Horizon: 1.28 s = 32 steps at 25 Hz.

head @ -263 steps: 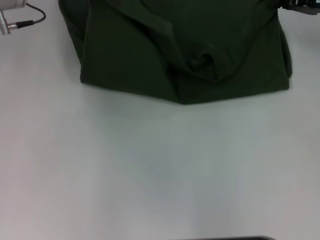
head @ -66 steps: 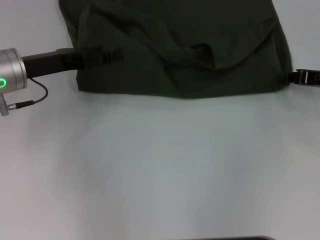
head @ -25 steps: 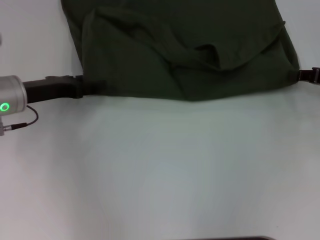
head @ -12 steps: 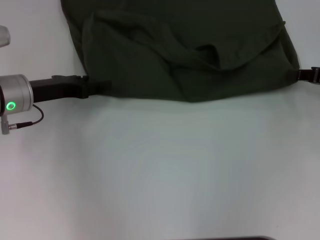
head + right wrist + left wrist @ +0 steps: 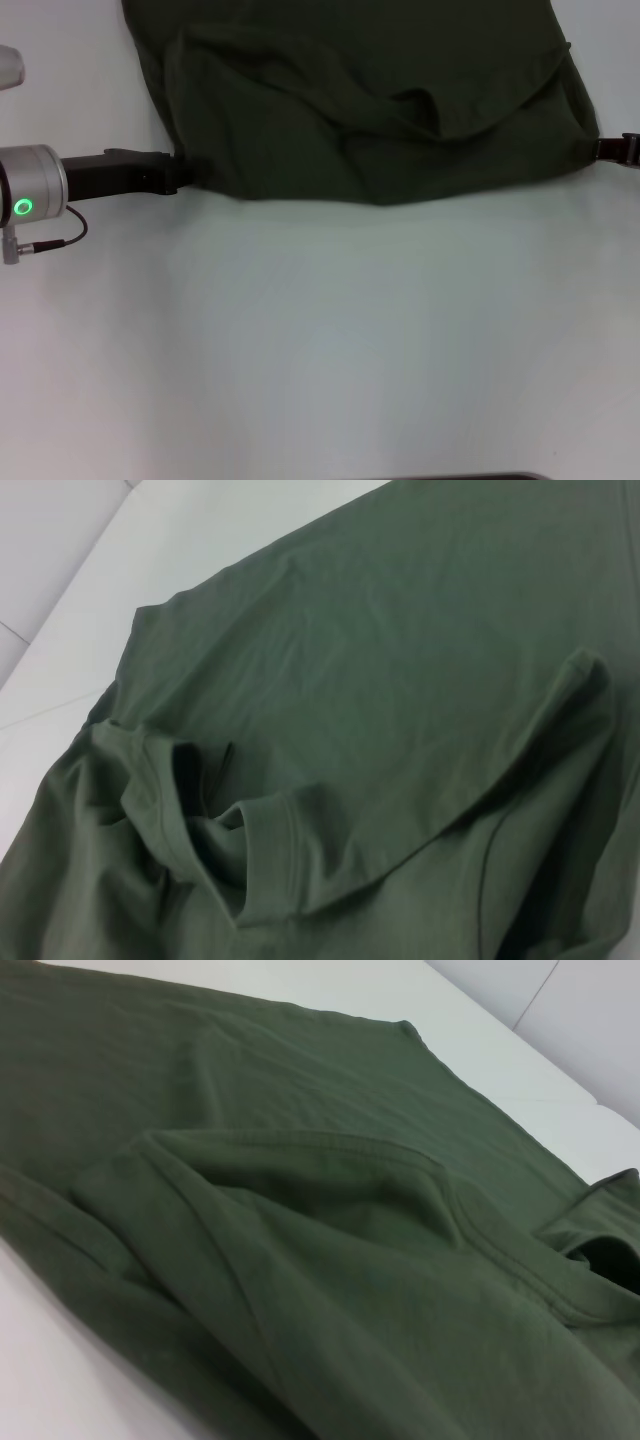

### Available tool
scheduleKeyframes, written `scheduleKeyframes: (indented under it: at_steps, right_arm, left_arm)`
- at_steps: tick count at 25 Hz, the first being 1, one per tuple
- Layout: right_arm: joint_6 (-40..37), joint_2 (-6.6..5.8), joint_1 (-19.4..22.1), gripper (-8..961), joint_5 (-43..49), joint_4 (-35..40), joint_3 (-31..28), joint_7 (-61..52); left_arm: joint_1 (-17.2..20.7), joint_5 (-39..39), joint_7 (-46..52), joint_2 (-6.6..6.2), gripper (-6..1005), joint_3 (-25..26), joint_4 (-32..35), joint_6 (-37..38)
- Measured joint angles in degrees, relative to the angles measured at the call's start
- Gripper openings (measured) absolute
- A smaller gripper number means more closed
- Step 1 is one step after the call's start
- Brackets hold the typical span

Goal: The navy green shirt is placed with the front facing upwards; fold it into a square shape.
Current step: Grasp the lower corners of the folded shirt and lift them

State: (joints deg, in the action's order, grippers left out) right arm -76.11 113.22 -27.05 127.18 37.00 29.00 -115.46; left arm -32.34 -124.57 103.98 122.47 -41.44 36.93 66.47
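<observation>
Shirt (image 5: pixel 370 90), upper frame: soft, limp, light. We'd pinch its near corners, where left tool (image 5: pixel 185 175) and right tool (image 5: pixel 612 148) sit; right grips, left's grip state unreadable.

Left gripper (image 5: pixel 185 172) stretched level from the left, right gripper (image 5: pixel 610 148) at right edge
</observation>
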Motion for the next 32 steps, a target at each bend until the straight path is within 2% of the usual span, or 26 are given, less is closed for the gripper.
scheduleKeyframes:
  at_steps: [9, 10, 15, 22, 27, 32]
  right_arm:
    - [0.0, -0.03, 0.1, 35, 0.0, 0.0, 0.0, 0.3]
    - [0.0, -0.03, 0.1, 35, 0.0, 0.0, 0.1, 0.4]
    - [-2.3, 0.06, 0.5, 36, 0.0, 0.0, -0.2, 2.2]
    - [-7.0, 0.32, 2.1, 36, -0.3, 0.2, -2.5, 4.1]
    - [-8.0, 0.06, 4.2, 36, -0.4, 0.3, -3.1, 4.3]
    - [-9.7, -0.11, 6.9, 35, -0.2, 0.3, -3.2, 4.7]
  left_arm:
    - [0.0, -0.1, 0.1, -0.36, 142, -0.5, -0.1, 0.3]
    - [0.1, -0.1, 0.1, -0.57, 101, -0.5, -0.1, 0.8]
    - [1.1, 0.0, 0.1, -2.38, 25, -0.2, 0.1, 7.4]
    - [3.6, 0.4, -0.4, -4.46, 25, 3.5, 1.9, 18.7]
    - [5.8, 0.4, -0.1, -5.86, 25, 5.1, 2.6, 22.9]
    - [7.8, 0.3, -0.1, -6.56, 25, 5.3, 2.7, 26.3]
